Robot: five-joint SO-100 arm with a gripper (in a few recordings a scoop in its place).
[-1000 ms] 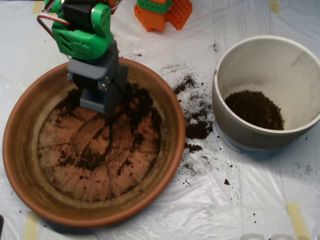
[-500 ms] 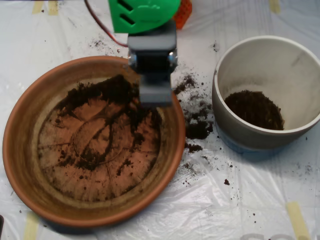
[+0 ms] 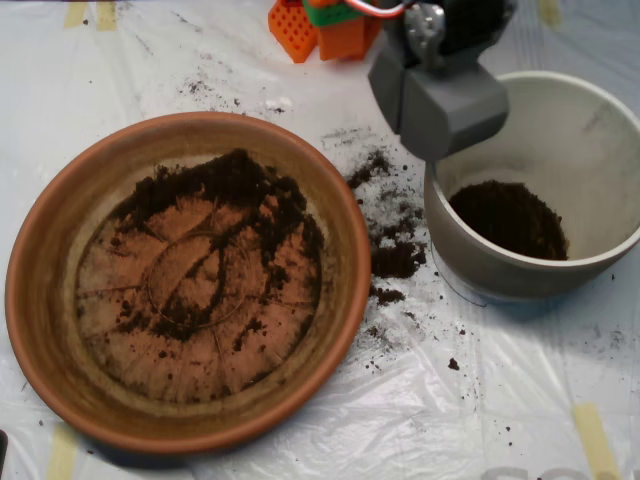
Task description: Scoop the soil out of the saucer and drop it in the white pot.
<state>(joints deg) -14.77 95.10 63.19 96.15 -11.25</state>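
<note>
Hanging over the white pot's [image 3: 600,130] left rim, the jaws [image 3: 440,105] look closed; no writing is legible.

Clear plastic sheet [image 3: 330,420] covering the table, creased and glossy. Yellowish tape strips [image 3: 594,438] fix it near the edges. An orange perforated block [image 3: 322,28] stands at the top.

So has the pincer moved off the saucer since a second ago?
Yes. The pincer has swung right, off the saucer, and now sits over the upper-left rim of the white pot.
</note>
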